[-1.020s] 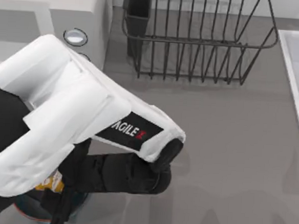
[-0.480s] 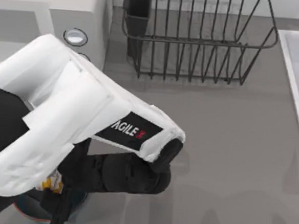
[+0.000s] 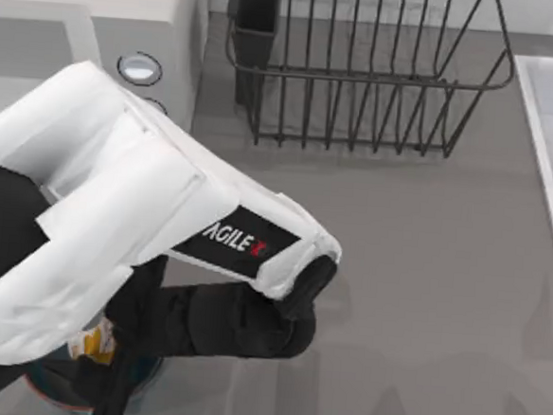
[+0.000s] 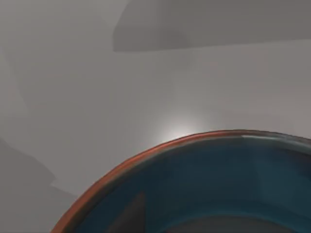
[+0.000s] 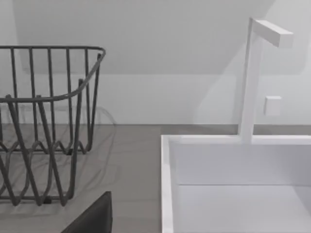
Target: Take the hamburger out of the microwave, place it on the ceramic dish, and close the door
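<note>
Left arm (image 3: 133, 226) covers the worktop's (image 3: 424, 275) near-left, over the ceramic dish (image 4: 204, 165). Hamburger (image 3: 94, 343) sits under it above the dish; left hand's grip can't be told. Risk: off-centre release, burger rolls off the rim. Microwave (image 3: 128, 17) door not yet closed.

A small white-wrapped hamburger with yellow-orange patches (image 3: 93, 344) is seen above the teal-blue, reddish-rimmed ceramic dish (image 4: 146, 158), near the boxy white-grey microwave (image 3: 148, 9).

The ceramic dish (image 4: 204, 179) is glossy teal-blue inside with a reddish-brown rim; the hamburger (image 3: 94, 344) shows white and yellow-orange; the tabletop (image 3: 424, 275) is grey; the dish rack (image 3: 362, 71) is dark.
</note>
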Controlling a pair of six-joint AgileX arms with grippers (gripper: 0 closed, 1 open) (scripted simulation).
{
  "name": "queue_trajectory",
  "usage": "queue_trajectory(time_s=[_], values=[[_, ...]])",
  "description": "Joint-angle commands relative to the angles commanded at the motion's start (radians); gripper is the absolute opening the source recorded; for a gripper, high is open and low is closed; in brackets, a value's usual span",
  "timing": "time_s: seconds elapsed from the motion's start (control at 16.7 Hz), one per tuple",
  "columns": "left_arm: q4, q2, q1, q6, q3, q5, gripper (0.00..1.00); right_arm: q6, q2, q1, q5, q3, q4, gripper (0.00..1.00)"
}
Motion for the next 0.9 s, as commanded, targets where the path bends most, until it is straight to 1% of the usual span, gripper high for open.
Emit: queue_trajectory(time_s=[0.12, 0.24, 0.42, 0.54, 0.66, 0.9], values=[[0.044, -0.048, 0.009, 0.048, -0.031, 0.029, 1.00, 0.000, 0.000, 0.000, 0.000, 0.000, 0.000, 1.00], [0.119, -0.137, 0.028, 0.137, -0.084, 0.077, 1.00, 0.000, 0.000, 0.000, 0.000, 0.000, 0.000, 1.00], [0.278, -0.344, 0.076, 0.344, -0.201, 0.175, 1.00, 0.000, 0.000, 0.000, 0.000, 0.000, 0.000, 1.00], [0.407, -0.533, 0.123, 0.535, -0.298, 0.250, 1.00, 0.000, 0.000, 0.000, 0.000, 0.000, 0.000, 1.00], [0.547, -0.757, 0.180, 0.764, -0.407, 0.329, 1.00, 0.000, 0.000, 0.000, 0.000, 0.000, 0.000, 1.00], [0.838, -1.241, 0.327, 1.322, -0.643, 0.480, 1.00, 0.000, 0.000, 0.000, 0.000, 0.000, 0.000, 1.00]])
